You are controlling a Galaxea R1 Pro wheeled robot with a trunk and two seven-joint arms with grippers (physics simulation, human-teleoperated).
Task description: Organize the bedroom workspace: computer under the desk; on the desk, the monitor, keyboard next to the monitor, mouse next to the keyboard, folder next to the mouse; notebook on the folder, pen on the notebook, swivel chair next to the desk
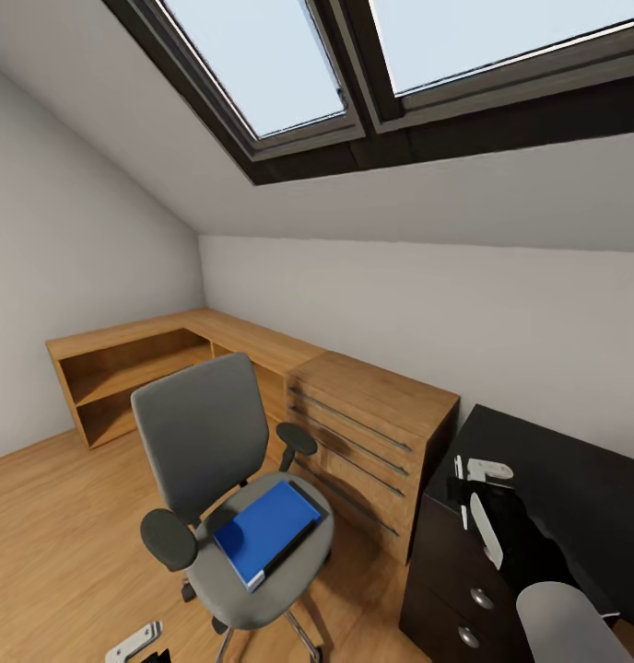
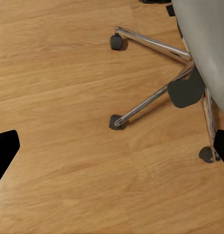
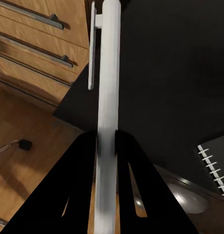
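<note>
Step in hand: pen (image 3: 108,87) carried over the tabletop (image 3: 170,73).
Right tool (image 3: 107,146): clenched on the pen's lower end.
Left tool (image 2: 112,146): spread wide, empty, above the floor beside the swivel chair (image 1: 202,433).
Folder (image 1: 266,529): on the chair seat, not yet moved.
Notebook (image 3: 216,163): near the tabletop's front edge.
Next: probably park the pen, then fetch the folder first.

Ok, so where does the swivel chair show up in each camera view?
Head view: swivel chair lower left of centre, blue folder on its seat.
Left wrist view: its chrome base and grey seat edge, in the picture's upper right.
Right wrist view: apparently one caster, at the picture's left edge.
Shared landmark: the wood floor under the chair.
</note>
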